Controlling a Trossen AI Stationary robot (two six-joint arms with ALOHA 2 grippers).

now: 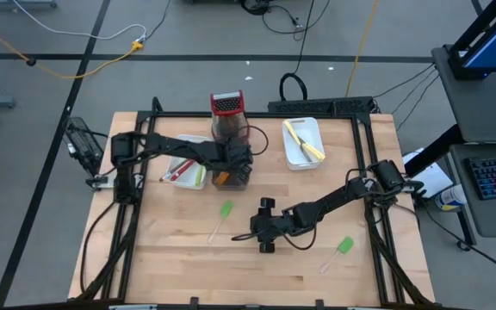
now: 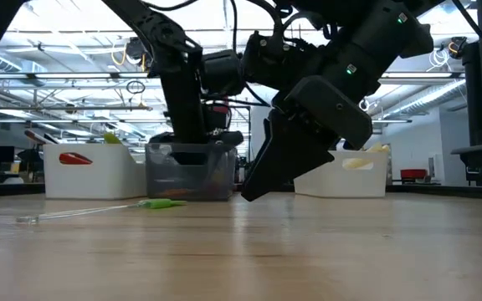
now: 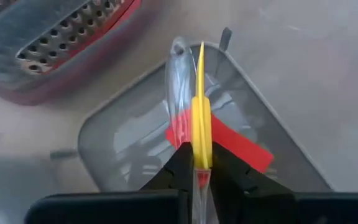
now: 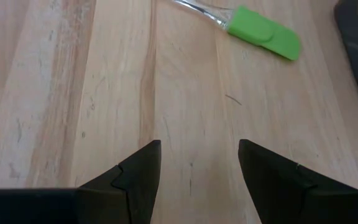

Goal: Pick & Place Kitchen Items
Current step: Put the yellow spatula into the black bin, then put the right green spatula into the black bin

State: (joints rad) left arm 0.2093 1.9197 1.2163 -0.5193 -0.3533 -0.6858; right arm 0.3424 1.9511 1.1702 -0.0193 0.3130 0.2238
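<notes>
Yellow spatula point(image 3: 201, 106), pinched in the left gripper point(image 3: 197, 163), hangs over the grey tray point(image 3: 278, 134) at centre frame; let go only when low inside. Right gripper point(image 4: 199, 163) stands wide above the table point(image 4: 55, 93), green spatula point(image 4: 263, 32) near.

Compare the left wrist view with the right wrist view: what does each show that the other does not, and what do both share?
Only the left wrist view shows the left gripper clamped on a yellow spatula above a grey tray, with the grater alongside. Only the right wrist view shows the open right gripper over bare table, near a green spatula. Both share dark fingers in the foreground.
</notes>
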